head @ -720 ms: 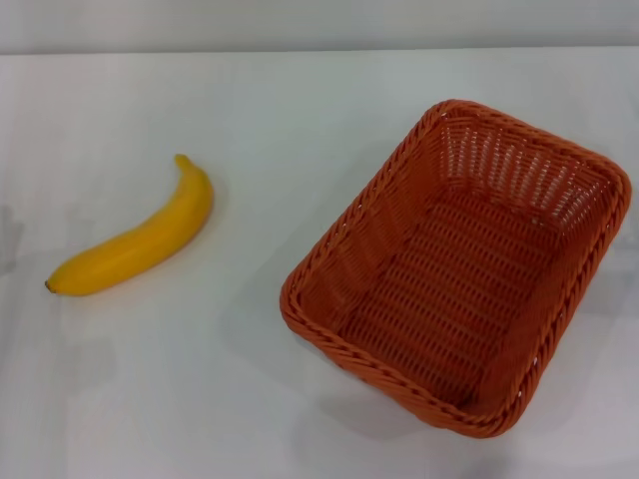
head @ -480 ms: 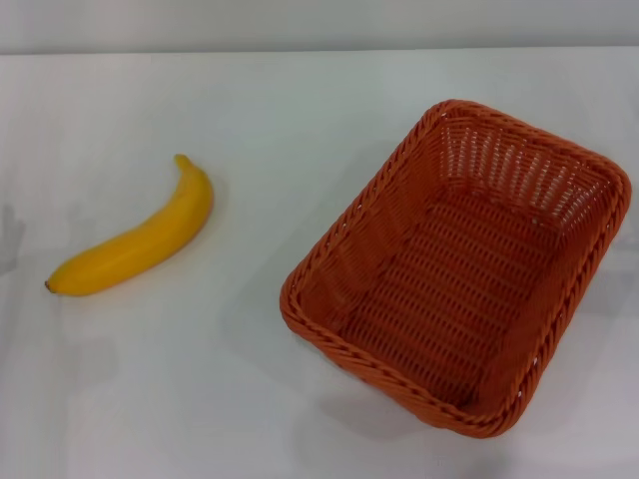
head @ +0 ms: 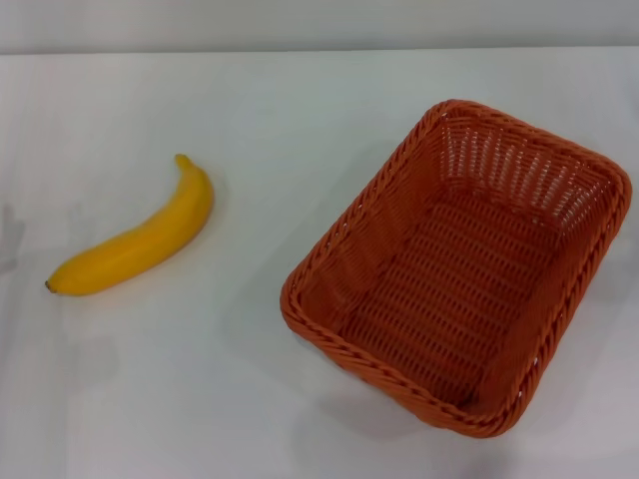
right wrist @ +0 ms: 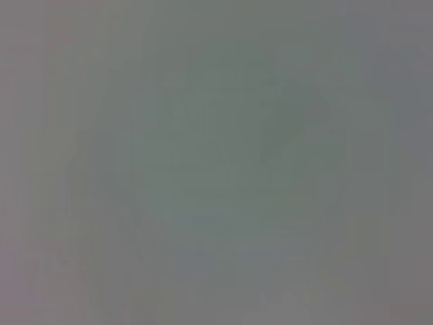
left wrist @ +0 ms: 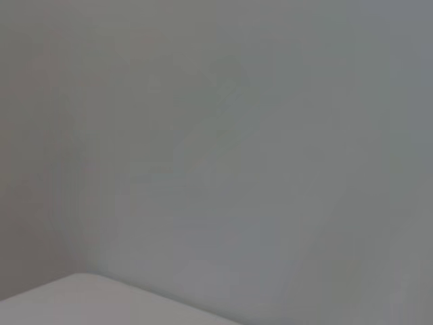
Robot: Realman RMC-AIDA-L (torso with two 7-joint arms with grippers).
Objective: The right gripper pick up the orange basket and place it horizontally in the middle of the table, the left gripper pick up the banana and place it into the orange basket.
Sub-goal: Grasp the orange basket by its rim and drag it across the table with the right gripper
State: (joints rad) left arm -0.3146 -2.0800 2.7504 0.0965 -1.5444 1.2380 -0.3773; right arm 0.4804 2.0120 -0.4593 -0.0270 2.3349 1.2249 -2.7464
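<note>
The orange basket (head: 459, 264) rests empty on the white table (head: 250, 389), right of centre, its long axis running diagonally from near-left to far-right. The yellow banana (head: 137, 243) lies on the table's left side, its dark tip toward the near left, well apart from the basket. Neither the left gripper nor the right gripper shows in any view. Both wrist views hold only plain grey surface; the left wrist view also catches a pale corner (left wrist: 81, 301).
The table's far edge (head: 319, 50) runs across the top of the head view, with a grey wall behind it. Bare tabletop separates the banana and the basket.
</note>
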